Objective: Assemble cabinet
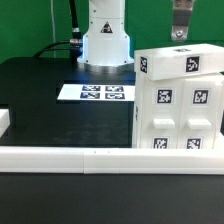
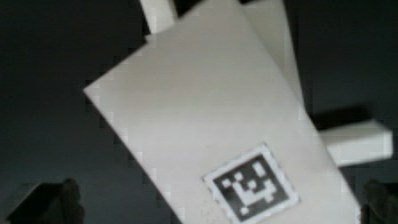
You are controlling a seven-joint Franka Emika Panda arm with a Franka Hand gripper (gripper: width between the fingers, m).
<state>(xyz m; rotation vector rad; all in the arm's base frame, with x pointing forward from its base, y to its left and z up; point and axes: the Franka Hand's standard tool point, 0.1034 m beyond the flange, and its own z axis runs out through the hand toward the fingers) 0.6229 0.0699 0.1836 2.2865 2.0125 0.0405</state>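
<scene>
The cabinet [image 1: 178, 100] is a big white box with several black-and-white tags, standing at the exterior view's right. A tilted white top panel [image 1: 182, 62] with a tag lies on it. My gripper [image 1: 181, 25] hangs above the cabinet, apart from it. In the wrist view the gripper [image 2: 217, 205] is open, its dark fingertips [image 2: 54, 200] wide apart at either side. The tagged white panel [image 2: 205, 120] lies below between them, not touched. More white parts of the cabinet [image 2: 356, 140] show behind the panel.
The marker board [image 1: 98, 92] lies flat on the black table in front of the robot base [image 1: 105, 40]. A long low white rail [image 1: 90, 158] runs along the table's front, with a short white end [image 1: 4, 122] at the exterior view's left.
</scene>
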